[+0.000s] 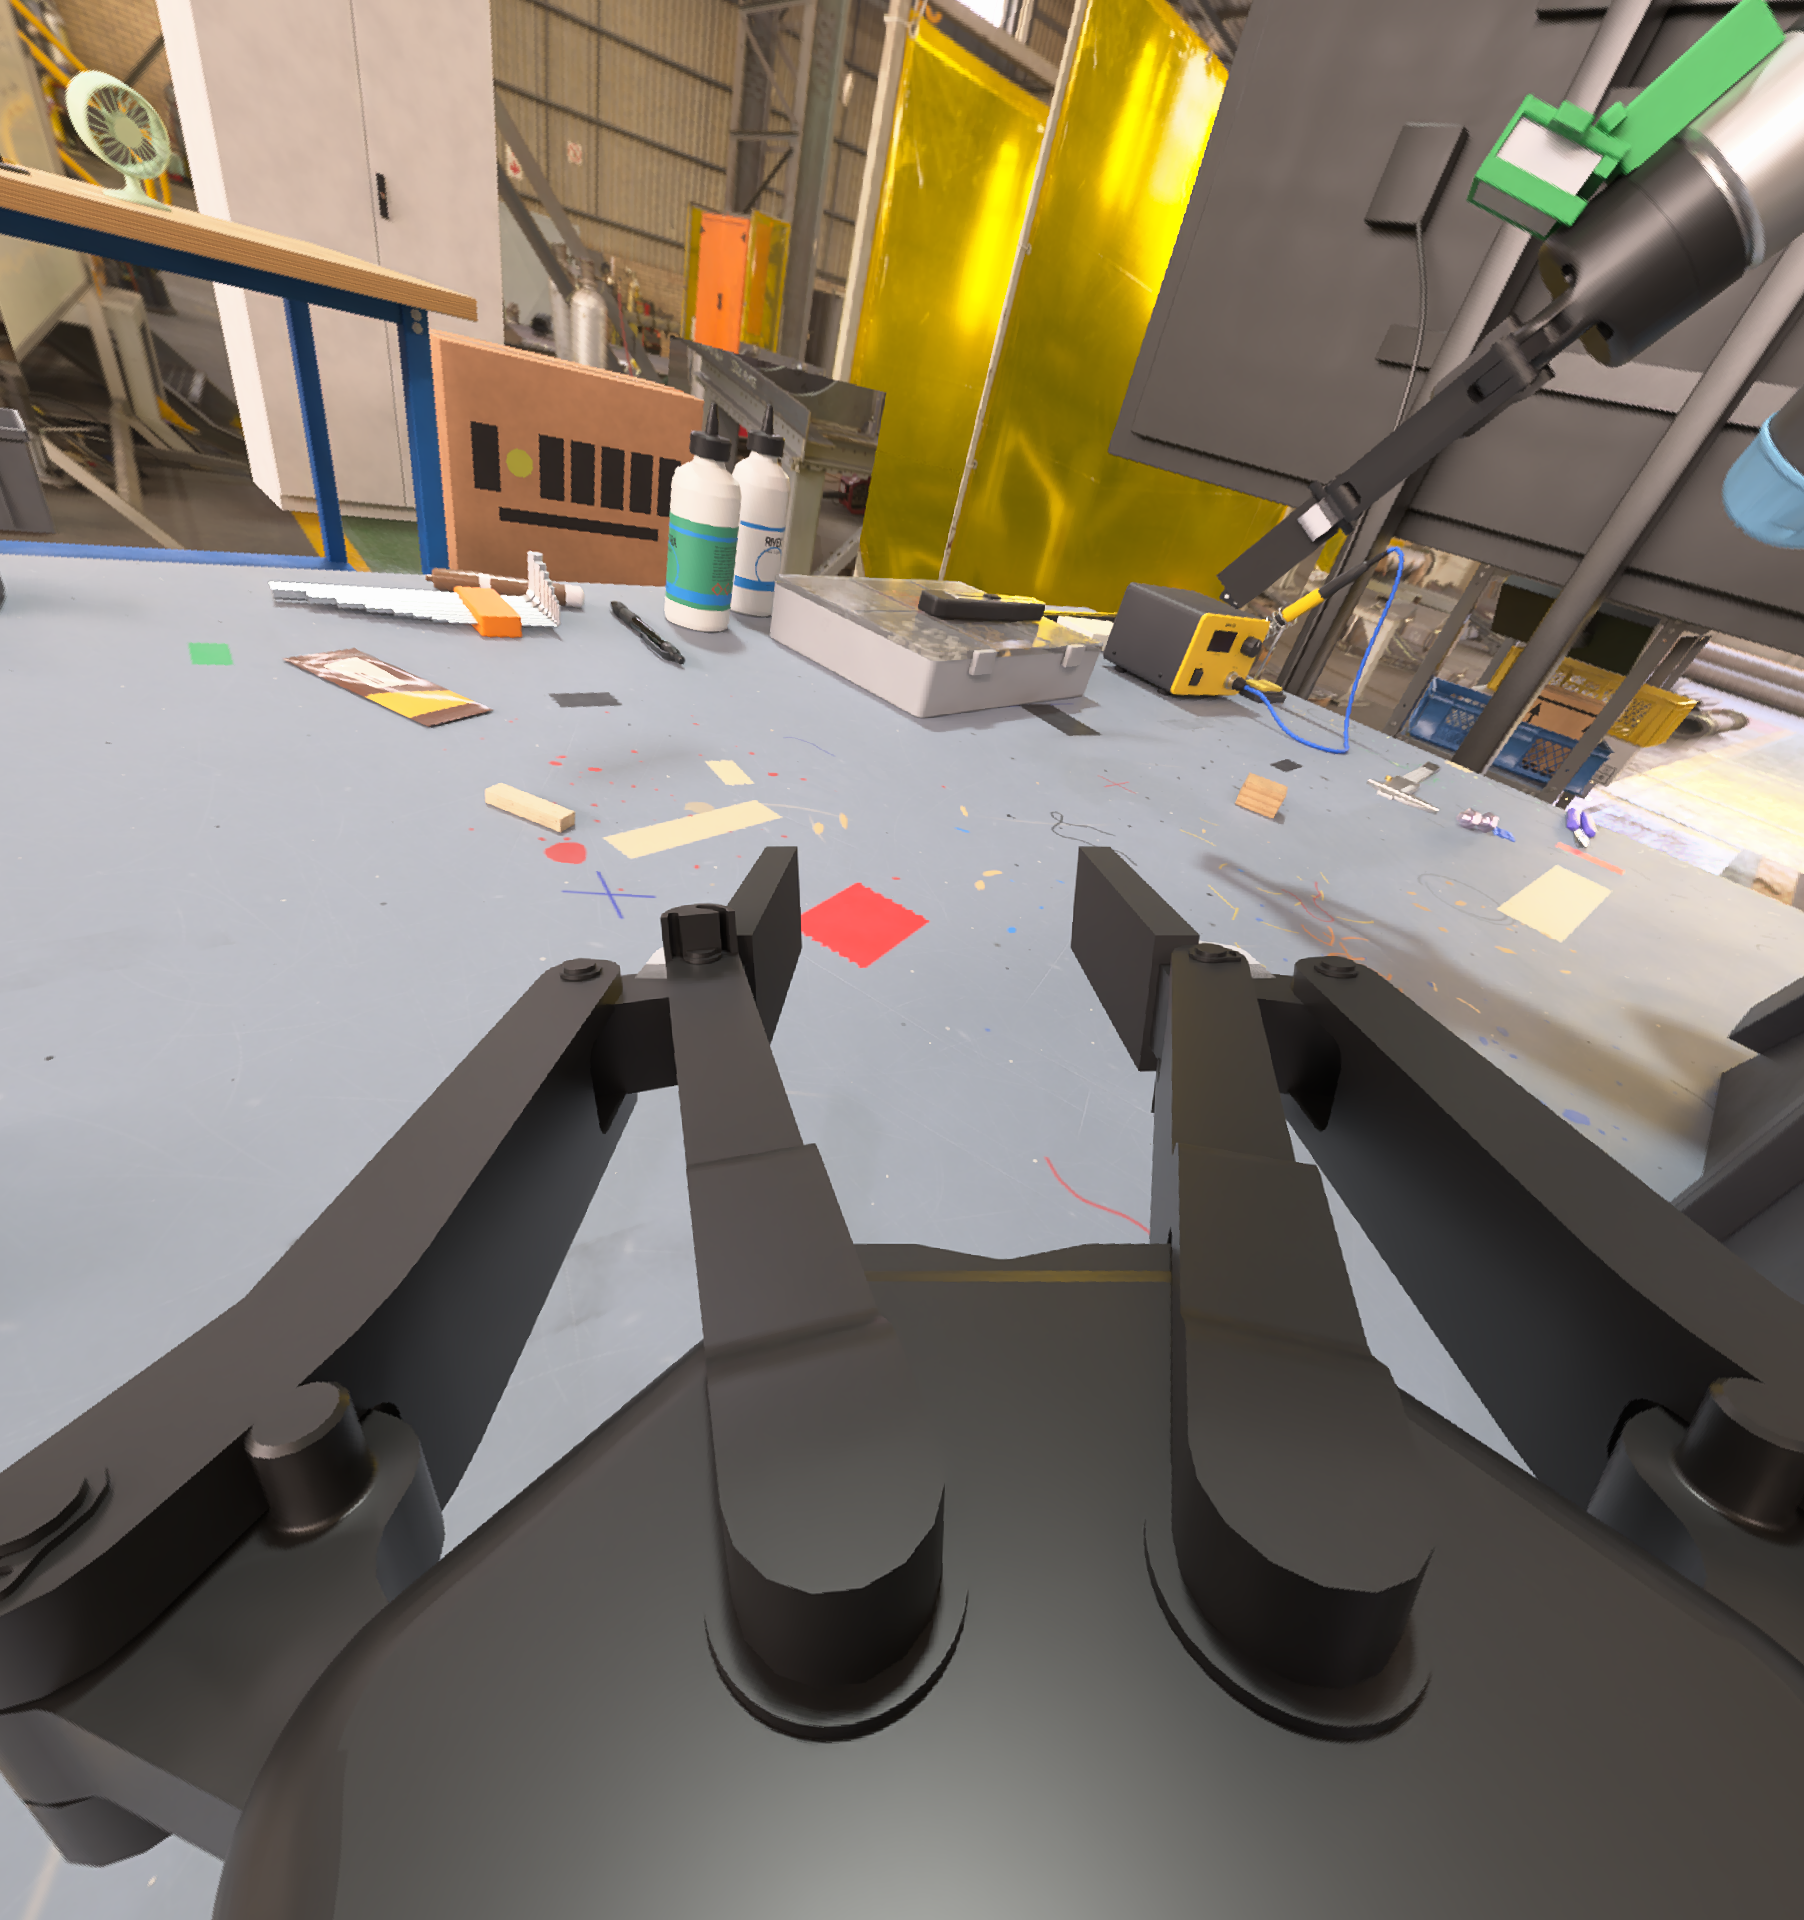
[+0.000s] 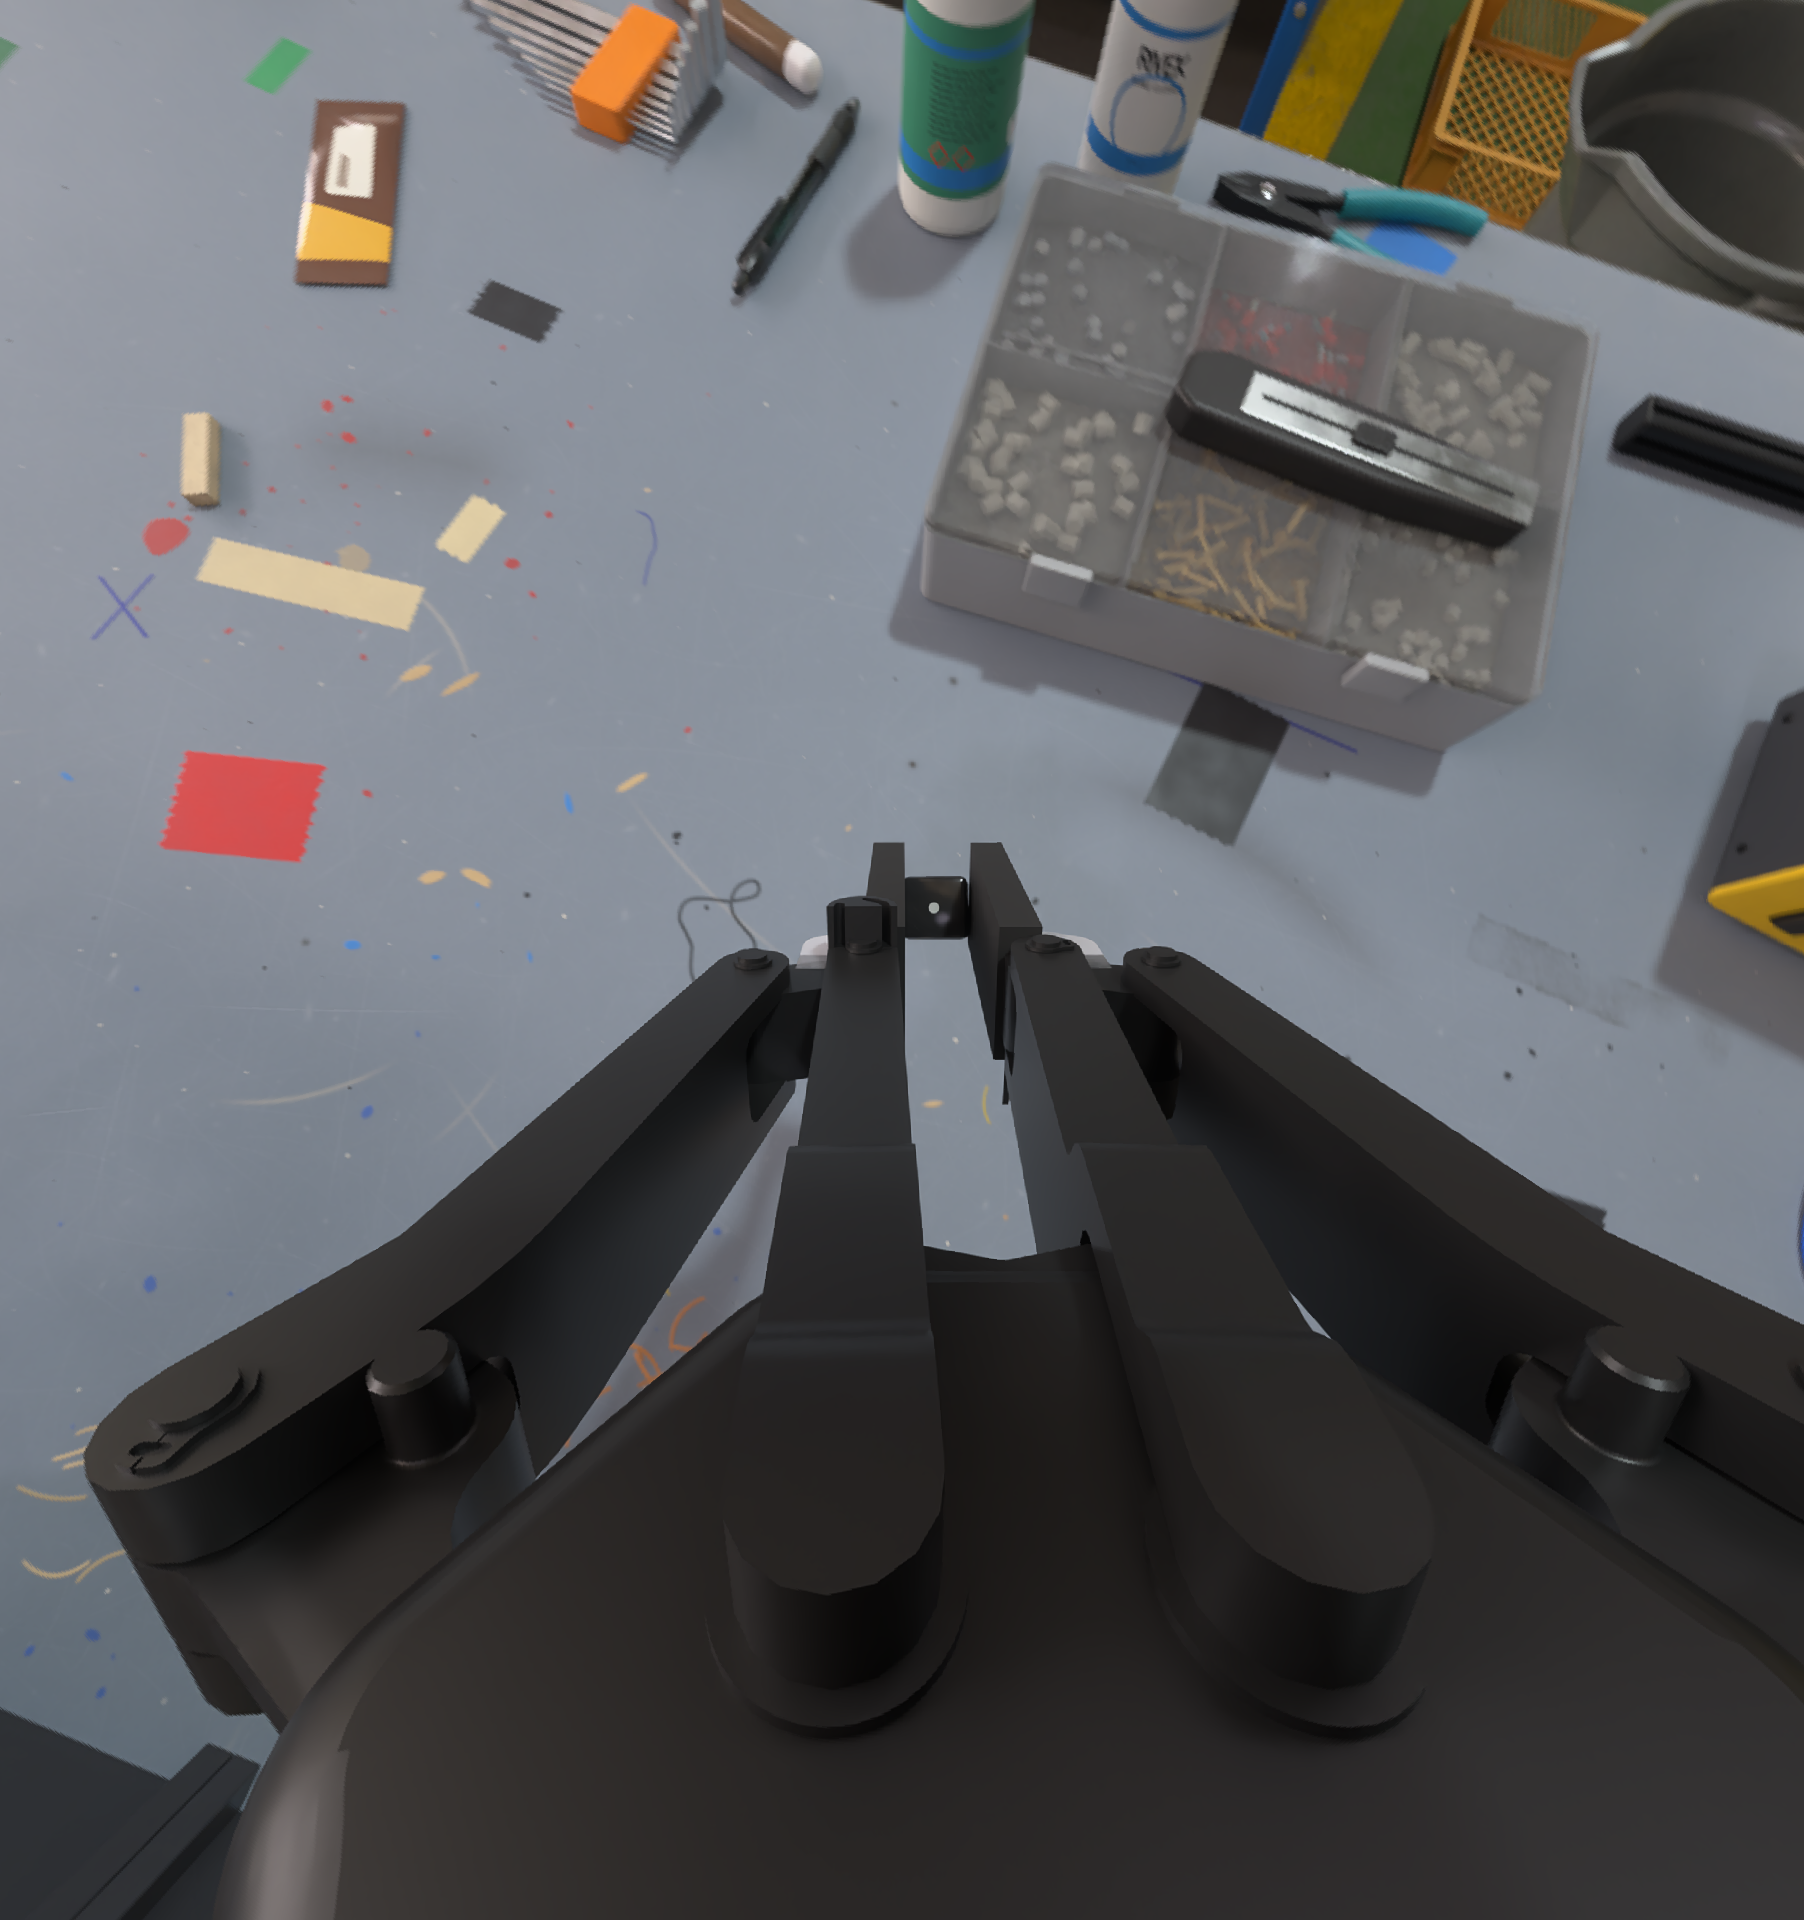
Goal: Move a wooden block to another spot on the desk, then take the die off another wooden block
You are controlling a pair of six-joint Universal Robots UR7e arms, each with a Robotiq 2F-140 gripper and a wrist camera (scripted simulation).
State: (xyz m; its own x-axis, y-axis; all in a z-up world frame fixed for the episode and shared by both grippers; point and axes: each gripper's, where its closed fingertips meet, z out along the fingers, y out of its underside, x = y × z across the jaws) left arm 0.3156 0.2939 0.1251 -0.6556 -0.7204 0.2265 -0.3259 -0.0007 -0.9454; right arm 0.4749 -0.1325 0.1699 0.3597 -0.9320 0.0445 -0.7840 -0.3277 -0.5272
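Observation:
My right gripper [image 2: 936, 873] is shut on a small black die [image 2: 934, 907] with white pips and holds it above the grey desk [image 2: 669, 987]. A pale wooden block [image 2: 200, 458] lies at the far left; it also shows in the left wrist view [image 1: 529, 807]. A darker brown wooden block [image 1: 1262, 797] lies on the desk to the right, with nothing on top. My left gripper [image 1: 939, 899] is open and empty, hovering above the desk near a red square mark [image 1: 862, 923]. The right arm's gripper [image 1: 1282, 545] hangs high at the upper right.
A grey parts organiser [image 2: 1262, 468] with a black utility knife [image 2: 1350, 447] on its lid stands at the right. Two glue bottles [image 2: 955, 114], a pen [image 2: 794, 197], a yellow soldering station [image 1: 1194, 649], a chocolate bar [image 2: 349, 192] and pliers [image 2: 1345, 208] lie along the back.

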